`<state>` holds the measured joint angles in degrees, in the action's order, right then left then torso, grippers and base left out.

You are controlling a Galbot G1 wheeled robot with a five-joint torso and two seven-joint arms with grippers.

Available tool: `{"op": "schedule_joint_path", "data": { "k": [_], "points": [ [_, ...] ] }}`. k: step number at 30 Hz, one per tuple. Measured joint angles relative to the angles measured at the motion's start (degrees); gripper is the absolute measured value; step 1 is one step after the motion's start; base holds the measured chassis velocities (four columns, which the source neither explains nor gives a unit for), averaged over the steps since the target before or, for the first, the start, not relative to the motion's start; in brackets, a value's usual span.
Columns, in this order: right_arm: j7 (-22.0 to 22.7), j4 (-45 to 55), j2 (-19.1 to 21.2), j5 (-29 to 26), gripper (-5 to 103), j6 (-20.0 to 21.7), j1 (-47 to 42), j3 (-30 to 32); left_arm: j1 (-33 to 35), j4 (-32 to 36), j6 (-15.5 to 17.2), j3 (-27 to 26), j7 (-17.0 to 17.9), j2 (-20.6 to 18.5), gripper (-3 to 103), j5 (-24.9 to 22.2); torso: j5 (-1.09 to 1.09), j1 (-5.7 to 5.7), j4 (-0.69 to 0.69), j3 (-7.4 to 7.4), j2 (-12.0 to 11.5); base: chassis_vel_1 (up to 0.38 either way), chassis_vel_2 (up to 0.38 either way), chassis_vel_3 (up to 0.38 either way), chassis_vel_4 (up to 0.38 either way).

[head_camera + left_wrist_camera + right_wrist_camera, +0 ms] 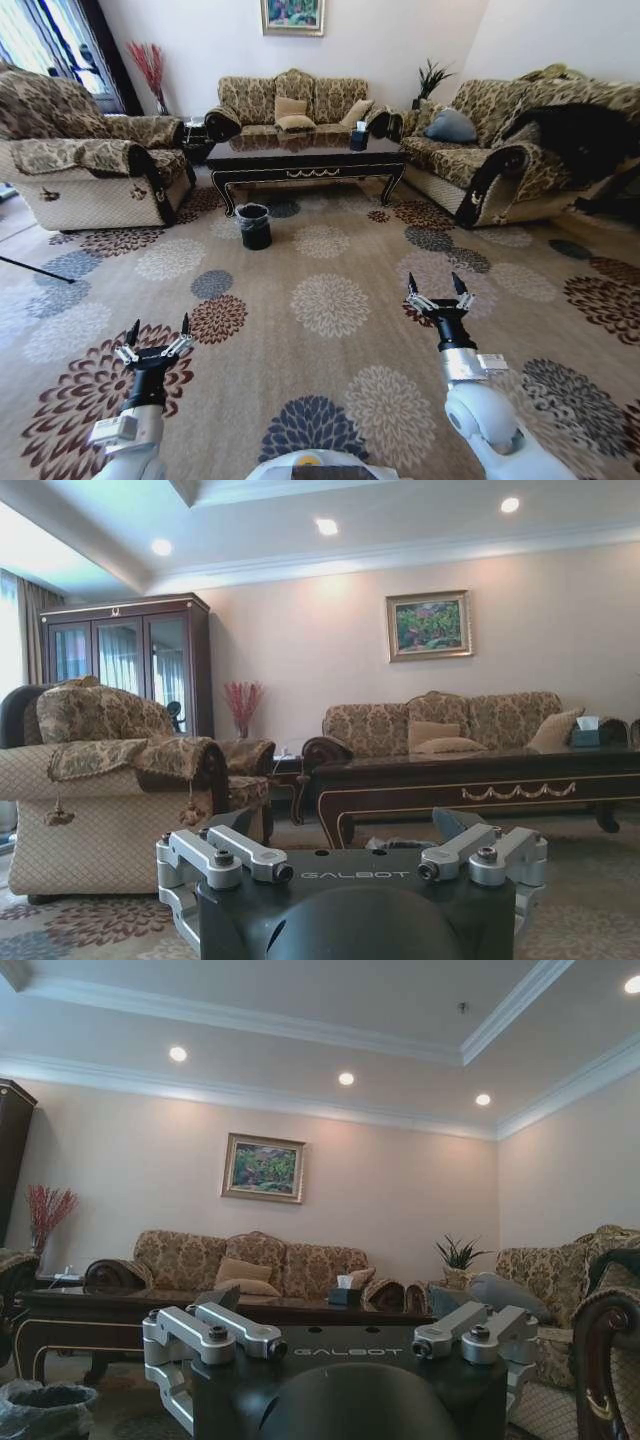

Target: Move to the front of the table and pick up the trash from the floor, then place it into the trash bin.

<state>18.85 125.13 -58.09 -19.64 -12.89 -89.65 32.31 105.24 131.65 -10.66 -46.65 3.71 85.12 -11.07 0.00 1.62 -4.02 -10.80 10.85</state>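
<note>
The dark glossy table (310, 160) stands well ahead of me in front of the back sofa; it is also in the left wrist view (480, 780) and the right wrist view (150, 1310). The black lined trash bin (254, 226) sits on the carpet by the table's left front leg, and its rim (50, 1405) appears in the right wrist view. The trash on the floor is out of view. My left gripper (158, 332) (345, 825) and right gripper (438, 288) (335, 1300) hover open and empty over the carpet, far short of the table.
A patterned armchair (90, 160) flanks the left, a sofa (290, 100) the back, and a long sofa (500, 150) with a dark throw the right. A tissue box (359, 138) stands on the table. Flower-patterned carpet (330, 300) stretches between me and the table.
</note>
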Motion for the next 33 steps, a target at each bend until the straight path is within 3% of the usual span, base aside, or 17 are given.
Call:
{"op": "schedule_joint_path", "data": {
  "k": [33],
  "points": [
    [0.0,0.0,0.0,0.0,100,0.0,0.0,0.0,0.0,0.0,0.0,0.0,0.0,0.0,100,0.0,0.0,2.29,0.0,-5.25,7.5,0.0,0.0,0.0,0.0]
  ]
}}
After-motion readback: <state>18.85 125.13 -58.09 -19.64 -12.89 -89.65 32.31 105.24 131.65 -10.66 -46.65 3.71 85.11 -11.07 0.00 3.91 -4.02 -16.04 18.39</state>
